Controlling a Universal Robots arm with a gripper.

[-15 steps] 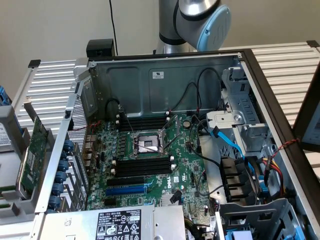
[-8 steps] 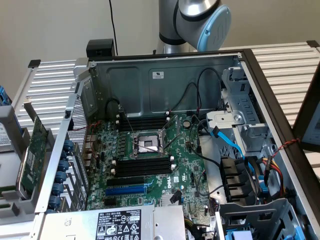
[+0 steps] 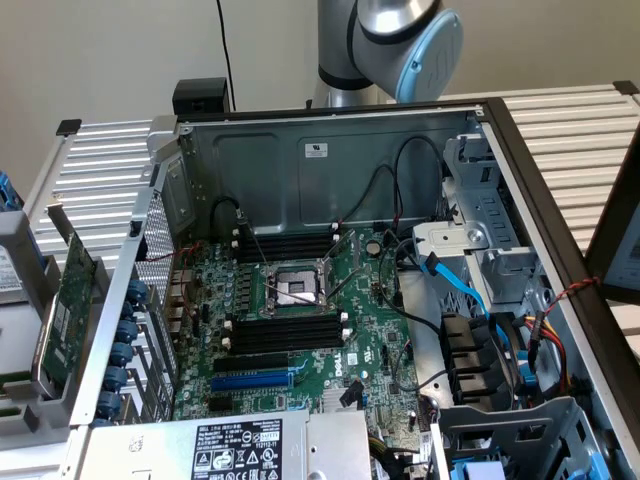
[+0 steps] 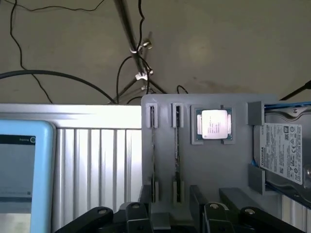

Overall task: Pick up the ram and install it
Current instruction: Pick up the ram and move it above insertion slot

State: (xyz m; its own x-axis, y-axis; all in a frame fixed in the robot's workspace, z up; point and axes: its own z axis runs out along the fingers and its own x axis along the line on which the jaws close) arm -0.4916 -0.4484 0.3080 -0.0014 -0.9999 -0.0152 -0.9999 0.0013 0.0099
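A ribbed metal bench (image 4: 97, 160) carried a grey plastic tray (image 4: 209, 170); the ram (image 4: 177, 145), a thin circuit-board stick, stood on edge in its slot. The black pincer (image 4: 172, 216) hung open nearby. Light, stiff, probably fragile: better to hold its long flat sides.

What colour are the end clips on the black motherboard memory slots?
White plastic end clips; exterior view best.

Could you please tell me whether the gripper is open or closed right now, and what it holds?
Gripper: open, holding nothing.
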